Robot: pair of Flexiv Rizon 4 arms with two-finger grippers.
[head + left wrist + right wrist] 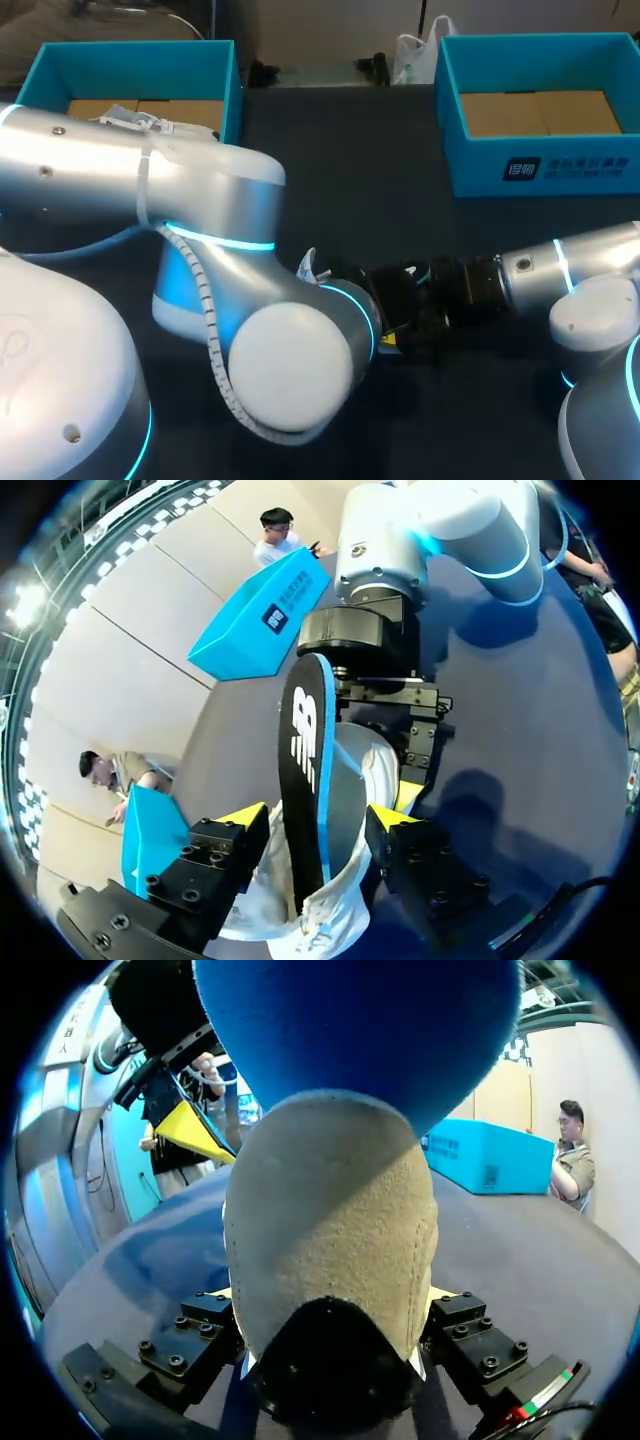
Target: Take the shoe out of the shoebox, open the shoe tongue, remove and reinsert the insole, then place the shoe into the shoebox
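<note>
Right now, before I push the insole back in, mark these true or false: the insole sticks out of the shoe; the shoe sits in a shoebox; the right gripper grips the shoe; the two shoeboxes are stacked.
1. The insole stands partway out of the shoe. True.
2. The shoe sits in a shoebox. False: the right gripper holds it near the middle of the table, outside both boxes.
3. The right gripper is shut on the shoe's heel. True.
4. The shoeboxes are stacked. False: the left shoebox and the right shoebox stand apart at the table's far corners.
</note>
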